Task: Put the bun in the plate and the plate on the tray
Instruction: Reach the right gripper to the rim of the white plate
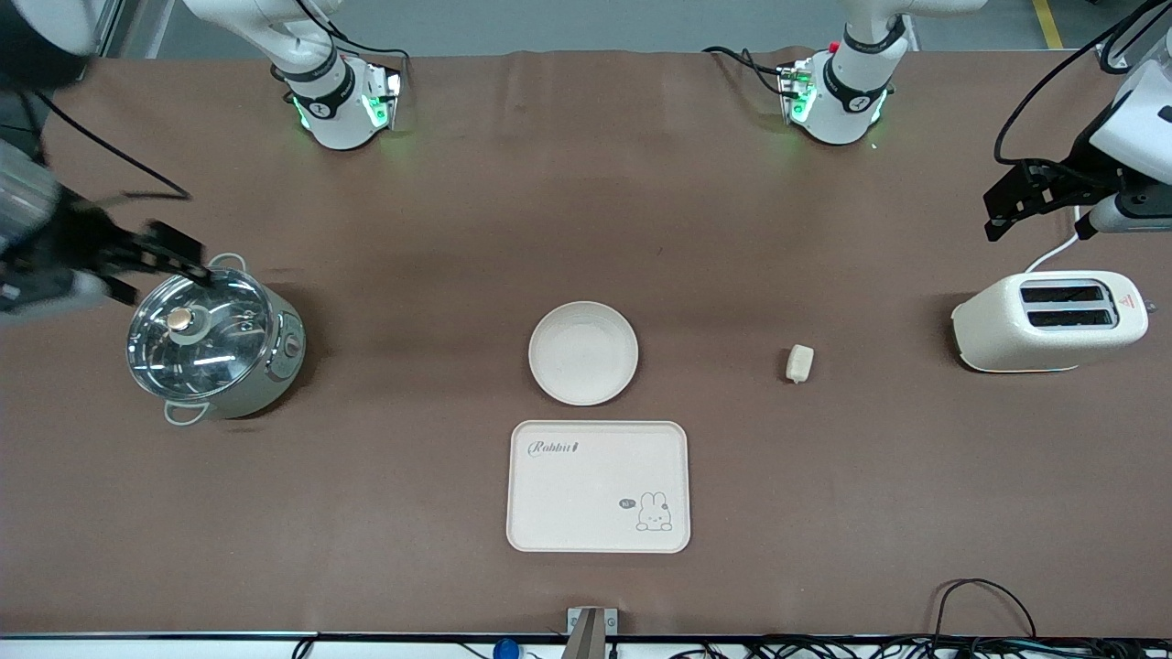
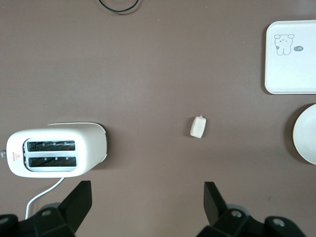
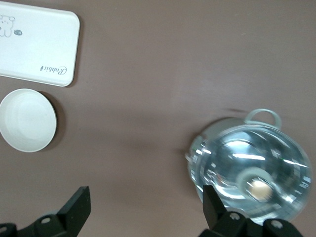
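The bun (image 1: 799, 363) lies on the brown table, between the plate (image 1: 583, 352) and a toaster. The round cream plate is empty. It sits just farther from the front camera than the Rabbit tray (image 1: 598, 486), which is also empty. My left gripper (image 1: 1037, 220) is open and empty, up in the air over the table by the toaster. Its wrist view shows the bun (image 2: 198, 127), the plate's edge (image 2: 307, 134) and the tray (image 2: 292, 59) past its own open gripper (image 2: 147, 186). My right gripper (image 1: 167, 279) is open and empty over the pot's edge. Its wrist view (image 3: 145, 190) shows the plate (image 3: 27, 120) and the tray (image 3: 37, 47).
A cream toaster (image 1: 1048, 320) stands at the left arm's end of the table, also in the left wrist view (image 2: 57, 150). A steel pot with a glass lid (image 1: 212, 346) stands at the right arm's end, also in the right wrist view (image 3: 252, 173). Cables (image 1: 984, 604) lie along the front edge.
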Available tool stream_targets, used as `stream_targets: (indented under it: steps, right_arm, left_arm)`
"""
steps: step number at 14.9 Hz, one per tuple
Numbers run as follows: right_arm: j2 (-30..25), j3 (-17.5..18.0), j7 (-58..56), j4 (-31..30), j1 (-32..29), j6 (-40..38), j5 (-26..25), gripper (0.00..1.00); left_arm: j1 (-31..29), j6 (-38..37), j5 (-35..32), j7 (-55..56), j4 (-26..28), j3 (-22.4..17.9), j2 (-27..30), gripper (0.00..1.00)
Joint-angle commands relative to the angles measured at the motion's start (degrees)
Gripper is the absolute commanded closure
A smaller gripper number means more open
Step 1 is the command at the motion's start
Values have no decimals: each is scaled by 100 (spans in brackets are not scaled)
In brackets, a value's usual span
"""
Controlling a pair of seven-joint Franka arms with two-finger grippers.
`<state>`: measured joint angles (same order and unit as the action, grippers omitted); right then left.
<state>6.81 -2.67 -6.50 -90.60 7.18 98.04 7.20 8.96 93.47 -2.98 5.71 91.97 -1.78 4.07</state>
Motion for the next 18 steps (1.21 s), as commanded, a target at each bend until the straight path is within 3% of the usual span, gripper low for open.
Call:
stream_targets:
  steps: [1, 9, 11, 15, 18]
  right_arm:
    - [668, -41, 122, -168, 160, 590, 237, 0]
    - [1603, -41, 887, -203, 792, 1682, 519, 0]
    - [1840, -41, 1054, -247, 977, 1937, 807, 0]
    - [1885, -41, 1150, -1028, 1442, 3113, 1563, 0]
    - [1990, -41, 1580, -1442, 1978, 3957, 1828, 0]
  left_arm:
    - [26, -118, -1, -191, -198, -16, -108, 0]
    - [-43, -136, 51, -210, -347, -42, -205, 0]
    - [-52, -136, 51, -254, -338, -60, -205, 0]
    - [-17, -136, 51, -175, -347, -51, -214, 0]
    - [-26, -136, 51, -193, -347, -51, -214, 0]
